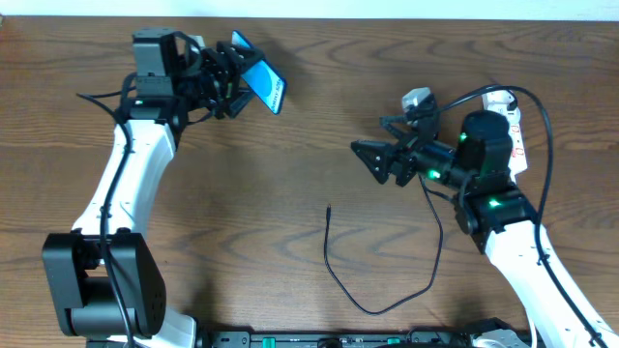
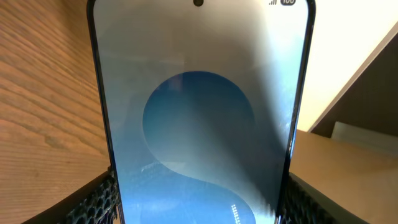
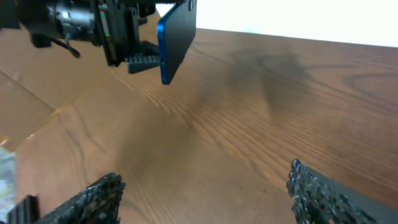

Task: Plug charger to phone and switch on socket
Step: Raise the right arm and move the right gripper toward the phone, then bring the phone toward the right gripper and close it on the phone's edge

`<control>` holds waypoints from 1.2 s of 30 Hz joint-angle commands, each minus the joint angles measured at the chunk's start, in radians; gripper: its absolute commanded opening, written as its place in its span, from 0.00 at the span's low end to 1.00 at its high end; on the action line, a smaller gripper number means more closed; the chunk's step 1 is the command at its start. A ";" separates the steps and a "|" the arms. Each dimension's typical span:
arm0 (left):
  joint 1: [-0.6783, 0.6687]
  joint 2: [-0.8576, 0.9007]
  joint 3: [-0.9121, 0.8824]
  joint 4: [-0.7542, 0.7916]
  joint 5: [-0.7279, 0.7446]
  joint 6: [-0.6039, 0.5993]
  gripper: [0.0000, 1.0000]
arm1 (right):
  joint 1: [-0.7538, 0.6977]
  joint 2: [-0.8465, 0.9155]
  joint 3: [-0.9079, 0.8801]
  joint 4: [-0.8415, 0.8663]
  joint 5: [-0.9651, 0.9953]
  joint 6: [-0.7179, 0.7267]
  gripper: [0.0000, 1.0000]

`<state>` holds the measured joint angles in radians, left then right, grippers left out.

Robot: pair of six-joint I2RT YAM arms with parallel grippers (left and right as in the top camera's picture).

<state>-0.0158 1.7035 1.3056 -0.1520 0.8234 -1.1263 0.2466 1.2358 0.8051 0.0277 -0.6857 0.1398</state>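
- Two bits of writing show on the phone (image 2: 199, 124) in the left wrist view: a status mark at the top right corner, cut off by the frame edge, maybe "100", and a tiny line low on the screen, too small to read.
- Screen is light blue-grey with a big round blue shape; black frame, camera hole at top centre.
- No brand name readable in any view. Socket (image 1: 519, 130) shows red markings, not legible from overhead.
- Left gripper (image 1: 237, 82): jaws clamped on the phone's two long edges, ribbed black fingers (image 2: 99, 199) pressing either side. Phone is held off the table (image 1: 271, 193) at the far left, tilted, blue back visible from the right wrist view (image 3: 177, 37).
- Right gripper (image 1: 368, 162): jaws wide apart, nothing between them, touching nothing; only bare wood shows between the fingers (image 3: 329, 193). It sits above the table right of centre, pointing left toward the phone.
- Charger (image 1: 327, 242): lies loose on the table, plug tip near centre, well apart from both grippers; cable loops toward the near edge and back up to the right arm.
- Socket: far right, partly hidden behind the right arm.
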 commanded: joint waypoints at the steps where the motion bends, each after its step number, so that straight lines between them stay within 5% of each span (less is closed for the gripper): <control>1: -0.030 -0.032 0.022 0.012 -0.045 -0.008 0.07 | 0.034 0.001 0.016 -0.010 0.132 -0.044 0.88; 22: -0.121 -0.032 0.022 0.057 -0.141 -0.176 0.07 | 0.134 0.001 0.016 0.085 0.322 0.171 0.77; 36: -0.206 -0.032 0.022 0.058 -0.188 -0.222 0.08 | 0.194 0.002 0.016 0.092 0.400 0.235 0.78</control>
<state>-0.2054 1.7035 1.3056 -0.1070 0.6506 -1.3369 0.4263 1.2362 0.8051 0.1173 -0.3206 0.3450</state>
